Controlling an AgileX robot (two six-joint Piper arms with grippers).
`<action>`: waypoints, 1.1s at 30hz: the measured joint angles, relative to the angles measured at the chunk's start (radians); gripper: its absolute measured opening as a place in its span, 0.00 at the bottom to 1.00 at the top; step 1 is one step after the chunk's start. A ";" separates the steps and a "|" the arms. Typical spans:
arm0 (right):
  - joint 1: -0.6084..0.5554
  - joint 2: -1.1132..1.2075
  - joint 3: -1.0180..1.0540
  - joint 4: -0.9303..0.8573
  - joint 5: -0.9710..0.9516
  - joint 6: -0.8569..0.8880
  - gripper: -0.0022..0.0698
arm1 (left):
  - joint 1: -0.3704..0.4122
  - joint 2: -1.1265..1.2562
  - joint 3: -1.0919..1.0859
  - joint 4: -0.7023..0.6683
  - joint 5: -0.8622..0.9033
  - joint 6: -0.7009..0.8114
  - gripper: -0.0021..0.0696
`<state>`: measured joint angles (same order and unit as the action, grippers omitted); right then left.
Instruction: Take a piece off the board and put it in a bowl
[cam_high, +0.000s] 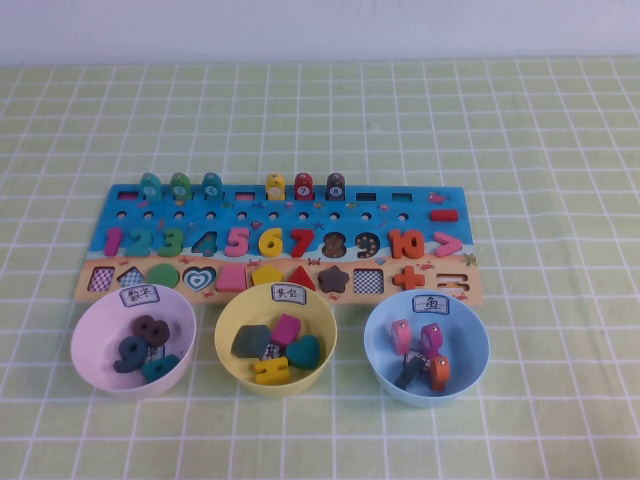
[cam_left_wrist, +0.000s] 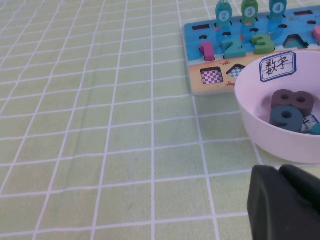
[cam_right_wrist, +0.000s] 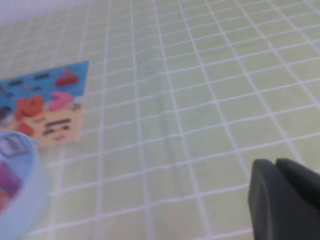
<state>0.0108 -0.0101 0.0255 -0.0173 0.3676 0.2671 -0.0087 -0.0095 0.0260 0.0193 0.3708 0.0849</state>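
The board (cam_high: 440, 196) lies across the middle of the table. The dark brown piece (cam_high: 335, 187) stands upright in the board's top row, next to the red dotted piece (cam_high: 304, 187). The light blue bowl (cam_high: 470, 372) sits in front of the board's right end and holds several small pieces. Neither gripper shows in the high view. My left gripper (cam_left_wrist: 279, 170) is shut and empty, over the cloth near the pink bowl (cam_left_wrist: 260, 125). My right gripper (cam_right_wrist: 275, 162) is shut and empty, over bare cloth to the right of the light blue bowl (cam_right_wrist: 25, 190) and the board (cam_right_wrist: 75, 125).
A pink bowl (cam_high: 95, 370) with numerals and a yellow bowl (cam_high: 235, 375) with shape pieces sit in front of the board. Teal, green, blue and yellow dotted pieces (cam_high: 180, 186) also stand in the top row. Green checked cloth covers the table.
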 joint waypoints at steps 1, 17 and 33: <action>0.000 0.000 0.000 0.061 -0.004 0.000 0.01 | 0.000 0.000 0.000 0.000 0.000 0.000 0.02; 0.000 0.000 0.000 0.951 -0.078 -0.230 0.01 | 0.000 0.000 0.000 0.000 0.000 0.000 0.02; 0.000 0.108 -0.100 0.854 0.082 -0.339 0.01 | 0.000 0.000 0.000 0.000 0.000 0.000 0.02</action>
<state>0.0108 0.0979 -0.0747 0.8364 0.4494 -0.0719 -0.0087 -0.0095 0.0260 0.0193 0.3708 0.0849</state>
